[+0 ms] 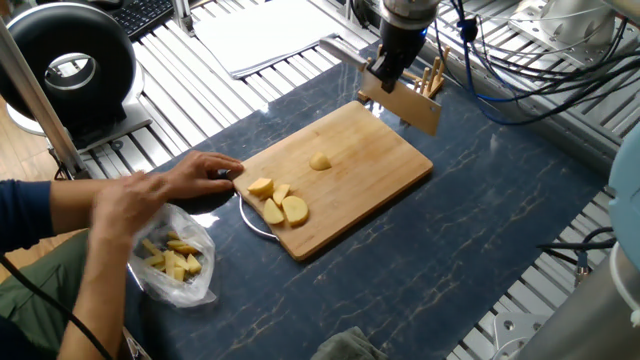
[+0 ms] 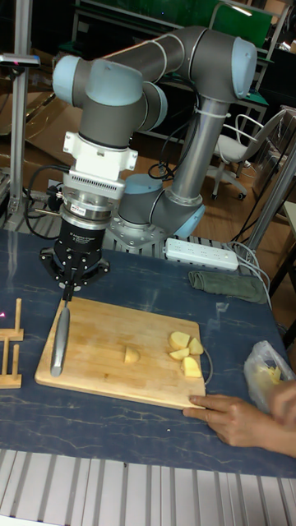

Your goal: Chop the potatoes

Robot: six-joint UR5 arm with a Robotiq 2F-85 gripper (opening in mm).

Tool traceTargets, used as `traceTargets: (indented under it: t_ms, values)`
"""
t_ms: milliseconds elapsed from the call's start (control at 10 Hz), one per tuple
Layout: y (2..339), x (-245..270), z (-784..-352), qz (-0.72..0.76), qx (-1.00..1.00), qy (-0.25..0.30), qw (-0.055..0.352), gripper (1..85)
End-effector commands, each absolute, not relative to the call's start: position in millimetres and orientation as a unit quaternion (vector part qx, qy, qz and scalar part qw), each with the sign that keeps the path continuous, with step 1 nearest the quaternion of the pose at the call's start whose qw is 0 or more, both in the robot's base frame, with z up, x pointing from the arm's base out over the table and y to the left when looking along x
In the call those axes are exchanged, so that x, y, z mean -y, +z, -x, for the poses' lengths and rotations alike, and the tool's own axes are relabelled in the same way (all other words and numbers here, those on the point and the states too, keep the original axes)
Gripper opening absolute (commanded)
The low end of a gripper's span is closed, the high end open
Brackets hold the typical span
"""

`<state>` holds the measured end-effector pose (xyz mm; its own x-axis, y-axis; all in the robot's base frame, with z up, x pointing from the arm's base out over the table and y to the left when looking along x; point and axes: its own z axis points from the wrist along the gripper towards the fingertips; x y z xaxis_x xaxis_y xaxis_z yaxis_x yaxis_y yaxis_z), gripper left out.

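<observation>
Several potatoes (image 1: 277,203): a cluster of pale pieces sits at the lower left end of the cutting board (image 1: 370,150), with one lone piece (image 1: 320,161) near the board's middle, apart from the rest.
Gripper (image 2: 70,286): you have the fingers clamped on the blade of a knife (image 2: 57,345), near the handle; in the tall view the blade hangs over the board's left end, well apart from the cluster.
In the way: a person's hand (image 1: 200,175) rests at the board's edge just beside the cluster; a second hand (image 1: 125,205), blurred, is over the plastic bag (image 1: 175,262) of yellow pieces.
Nearby: a wooden rack (image 2: 8,353) stands off the board's left end in the tall view.
Behind the arm: a power strip (image 2: 201,253) and a folded cloth (image 2: 226,285).
</observation>
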<state>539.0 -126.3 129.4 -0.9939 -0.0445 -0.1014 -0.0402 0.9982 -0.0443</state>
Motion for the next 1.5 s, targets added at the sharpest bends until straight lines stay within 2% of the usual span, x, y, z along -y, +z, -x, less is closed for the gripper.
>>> traceTargets:
  t_ms: [0,100,200,400,600,1000,1200,1400]
  values:
    - [133,134,-535,0.013,-0.999,-0.018,0.045,1.0]
    - [133,141,-536,0.027,-0.998,-0.019,0.044,1.0]
    - [133,129,-534,0.02,-0.999,0.004,0.041,1.0]
    - [136,101,-543,0.031,-0.996,0.058,0.061,1.0]
    - [135,108,-545,0.044,-0.996,0.043,0.066,1.0]
    - [138,98,-554,0.041,-0.994,0.062,0.083,1.0]
    - [136,104,-547,0.044,-0.995,0.051,0.07,1.0]
    - [154,82,-559,0.05,-0.996,0.052,0.059,1.0]
